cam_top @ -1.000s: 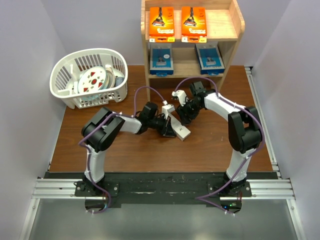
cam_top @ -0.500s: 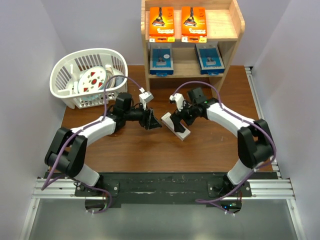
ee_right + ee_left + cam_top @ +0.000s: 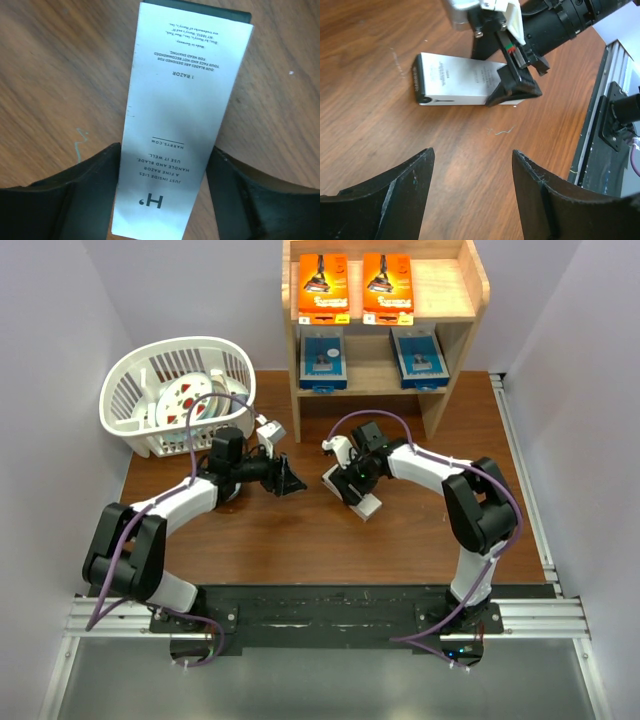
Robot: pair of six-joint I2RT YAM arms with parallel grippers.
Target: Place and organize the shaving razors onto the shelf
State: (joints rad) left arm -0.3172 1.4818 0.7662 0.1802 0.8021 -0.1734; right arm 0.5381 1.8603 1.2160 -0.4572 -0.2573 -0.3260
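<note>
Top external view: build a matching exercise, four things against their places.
Things:
1. orange packs
2. blue packs
3. white box
4. white basket

Places:
A. far left part of the table
B. lower tier of the shelf
C. lying on the table, in the right tool
D. top tier of the shelf

Pairs: 1-D; 2-B; 3-C; 4-A

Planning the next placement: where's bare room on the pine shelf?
Light pine shelf, top tier: bare strip between the right orange razor pack and the right side panel. Lower tier: a gap about a pack wide left of the right blue razor pack.
</note>
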